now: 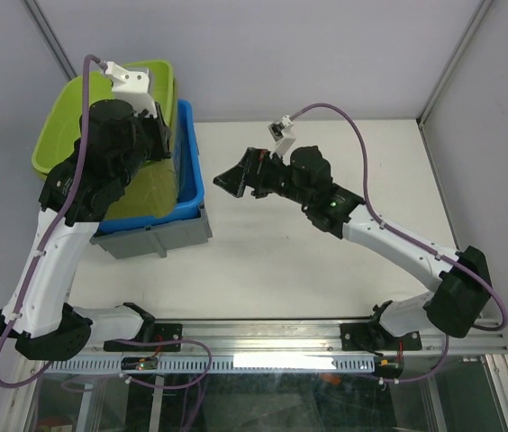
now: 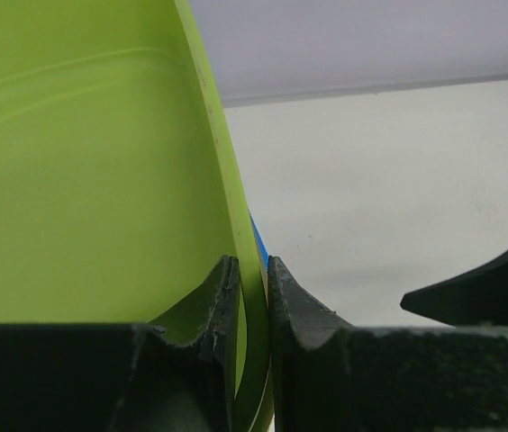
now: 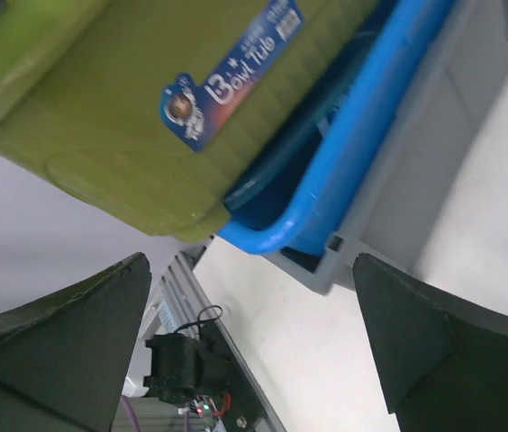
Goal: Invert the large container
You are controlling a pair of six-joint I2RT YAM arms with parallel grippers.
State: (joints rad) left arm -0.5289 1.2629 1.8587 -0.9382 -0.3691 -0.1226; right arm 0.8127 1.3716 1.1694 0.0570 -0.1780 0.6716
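Observation:
The large lime-green container [image 1: 60, 130] sits tilted inside a blue bin [image 1: 191, 171], which nests in a grey bin [image 1: 159, 238] at the table's left. My left gripper [image 1: 167, 133] is shut on the green container's right wall; in the left wrist view its two fingers [image 2: 252, 270] pinch the thin green wall [image 2: 92, 180], with a sliver of blue rim [image 2: 258, 241] behind. My right gripper [image 1: 225, 175] hangs open just right of the bins, touching nothing. Its wrist view looks between wide jaws [image 3: 249, 265] at the green container's outer side wall, the blue rim [image 3: 362, 126] and the grey wall [image 3: 416, 171].
White tabletop [image 1: 326, 270] stretches right of the bins. A metal rail [image 1: 263, 337] with both arm bases runs along the near edge. Grey walls close the back and right. A blue sticker [image 3: 236, 76] marks the green container's outer side wall.

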